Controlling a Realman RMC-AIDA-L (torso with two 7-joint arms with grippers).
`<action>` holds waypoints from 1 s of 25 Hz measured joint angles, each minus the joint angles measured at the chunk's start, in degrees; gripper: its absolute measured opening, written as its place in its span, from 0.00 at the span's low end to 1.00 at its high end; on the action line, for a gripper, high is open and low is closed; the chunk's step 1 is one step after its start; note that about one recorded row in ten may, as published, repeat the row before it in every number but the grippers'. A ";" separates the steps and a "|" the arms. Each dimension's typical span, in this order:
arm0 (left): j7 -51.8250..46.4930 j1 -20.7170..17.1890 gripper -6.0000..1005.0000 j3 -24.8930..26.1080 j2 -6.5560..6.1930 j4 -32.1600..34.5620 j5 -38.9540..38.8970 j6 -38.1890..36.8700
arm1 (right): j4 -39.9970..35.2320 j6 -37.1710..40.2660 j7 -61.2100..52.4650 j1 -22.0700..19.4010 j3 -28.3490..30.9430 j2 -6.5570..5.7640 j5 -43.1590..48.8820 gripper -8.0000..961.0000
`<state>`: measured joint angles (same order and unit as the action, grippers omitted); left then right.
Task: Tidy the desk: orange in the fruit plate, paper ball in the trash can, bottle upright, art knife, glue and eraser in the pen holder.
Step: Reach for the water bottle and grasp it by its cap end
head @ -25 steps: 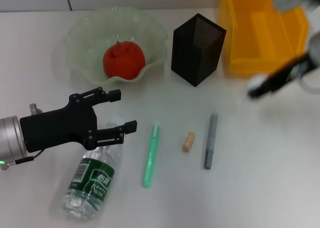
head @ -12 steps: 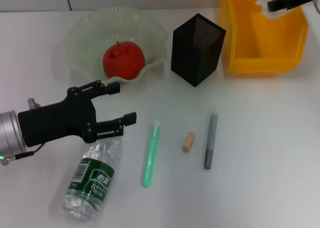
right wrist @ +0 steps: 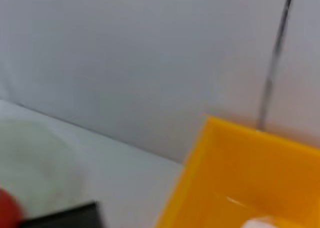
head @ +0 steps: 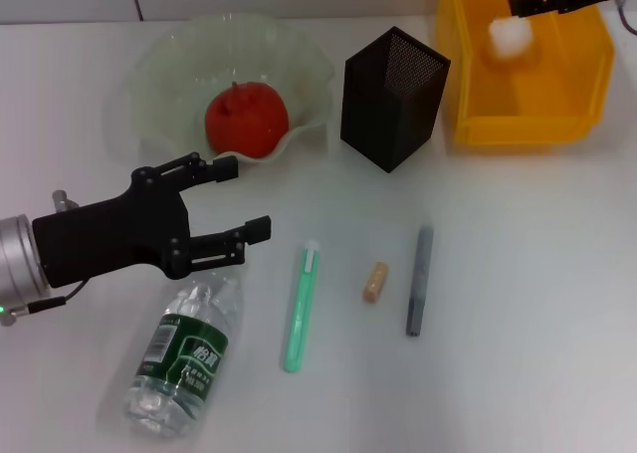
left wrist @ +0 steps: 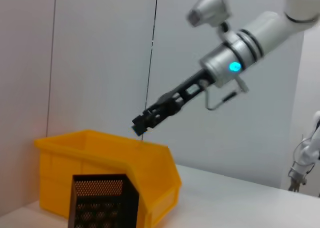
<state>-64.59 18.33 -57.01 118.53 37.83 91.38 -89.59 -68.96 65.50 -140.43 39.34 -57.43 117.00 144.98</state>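
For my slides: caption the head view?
Paper ball inside trash can under right gripper; left gripper open above bottle.

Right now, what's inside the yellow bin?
A white paper ball shows inside the yellow bin, just below the right gripper. The rest of its visible floor is bare; its near wall hides the floor's front strip.

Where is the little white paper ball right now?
In the head view the paper ball is inside the yellow trash can at the far right of the desk, just below the right gripper and right of the black pen holder.
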 joint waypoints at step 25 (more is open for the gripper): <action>-101.11 -9.26 0.83 -41.29 0.58 64.41 53.44 16.33 | 22.32 21.32 79.72 -32.44 -11.71 2.06 -56.73 0.87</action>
<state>-165.70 9.07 -98.30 119.11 102.24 144.83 -73.26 -46.64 86.81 -60.70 6.90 -69.14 119.06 88.25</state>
